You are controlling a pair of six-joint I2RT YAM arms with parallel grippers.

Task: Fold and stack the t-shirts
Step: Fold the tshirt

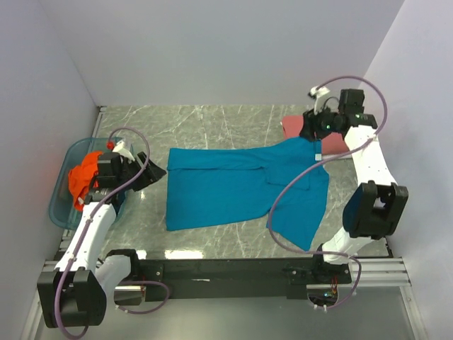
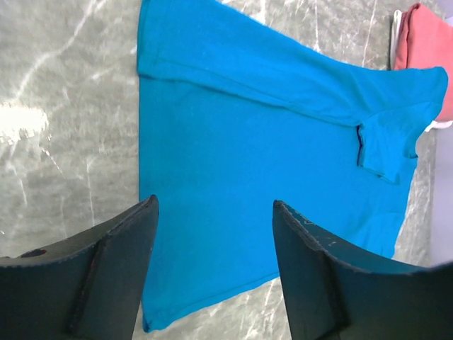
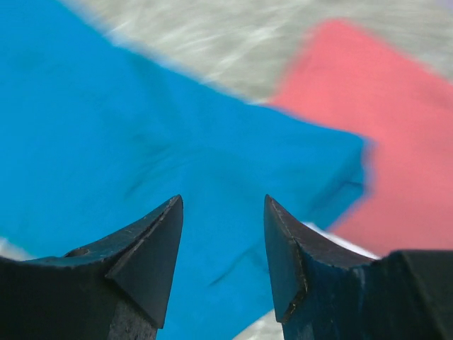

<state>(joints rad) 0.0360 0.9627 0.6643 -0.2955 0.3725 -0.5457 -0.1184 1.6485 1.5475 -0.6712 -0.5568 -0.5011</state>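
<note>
Reading top view left to right: tub (image 1: 59, 205) sits at the left edge of the surface (image 1: 212, 124), mid frame, with the orange shirt (image 1: 83, 177) bunched inside. Left arm (image 1: 92, 227) runs up from lower left, past the tub. Left jaws point right, just beside the left edge of the teal shirt (image 1: 226, 188), not touching the cloth. Left wrist view: jaws released, spread wide, nothing between them. The teal shirt (image 2: 248, 142) fills the middle of that frame, bare surface (image 2: 64, 106) on the left.

Teal shirt lies spread flat across mid frame in the top view. Its top strip looks folded over along the upper edge. One sleeve lies on the body, right of centre. The lower-right part trails down toward the right arm's base. Its upper-right corner reaches the red shirt (image 1: 333, 138) and lies over that shirt's near edge. Same overlap shows upper right in the left wrist view, at the red shirt (image 2: 425, 49).

Red shirt is a folded block at upper right of the top view, partly hidden by the right arm (image 1: 368, 163). Right jaws sit over the teal corner where it meets the red. Right wrist view is blurred: jaws released, apart, gripping nothing, teal shirt (image 3: 141, 142) below them, red shirt (image 3: 396, 142) at right, surface (image 3: 248, 42) along the top. Cannot tell whether the tips touch cloth.
</note>
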